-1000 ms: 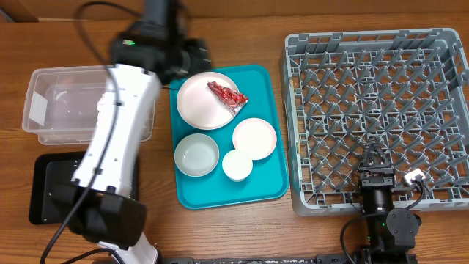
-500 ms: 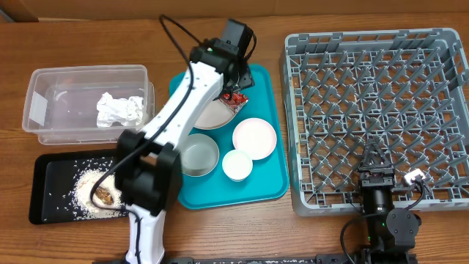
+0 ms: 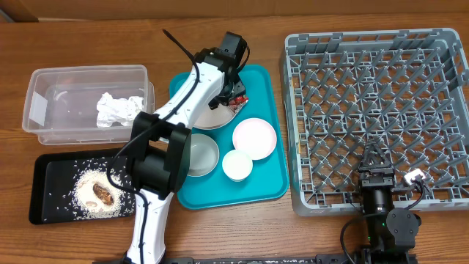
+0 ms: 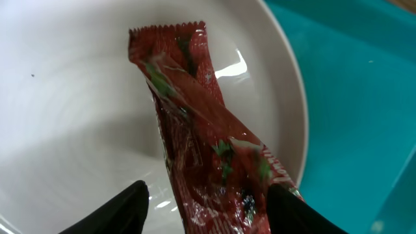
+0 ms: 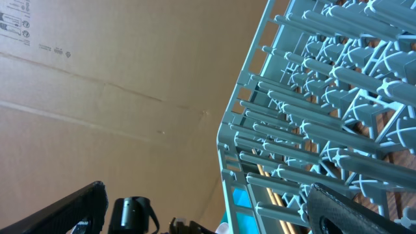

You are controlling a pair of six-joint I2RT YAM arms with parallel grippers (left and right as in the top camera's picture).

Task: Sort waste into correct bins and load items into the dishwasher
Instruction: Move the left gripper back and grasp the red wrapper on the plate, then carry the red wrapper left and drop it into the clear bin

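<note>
A red shiny snack wrapper (image 4: 201,149) lies on the flat white plate (image 4: 71,110) at the back of the teal tray (image 3: 267,187). My left gripper (image 4: 208,211) is down over the wrapper's near end. It is open, one finger on each side; the right finger is against the wrapper's edge and a gap shows on the left. In the overhead view the left gripper (image 3: 233,92) hides most of the wrapper (image 3: 237,101). The crumpled napkin (image 3: 119,108) lies in the clear tub (image 3: 44,110). Rice and a brown lump (image 3: 102,195) lie in the black tray (image 3: 47,209). My right gripper (image 3: 373,152) stands open at the dish rack's (image 3: 377,110) front edge.
On the teal tray, in front of the plate (image 3: 218,115), sit a pale pink bowl (image 3: 254,138), a grey-white bowl (image 3: 199,155) and a small white cup (image 3: 237,165). The left arm stretches from the table's front edge over the black tray's right end. The right wrist view shows rack lattice (image 5: 312,97) and cardboard.
The left arm swung from over the clear tub to the plate, uncovering the napkin and rice. Its jaws have narrowed around the wrapper. The right arm has not moved.
</note>
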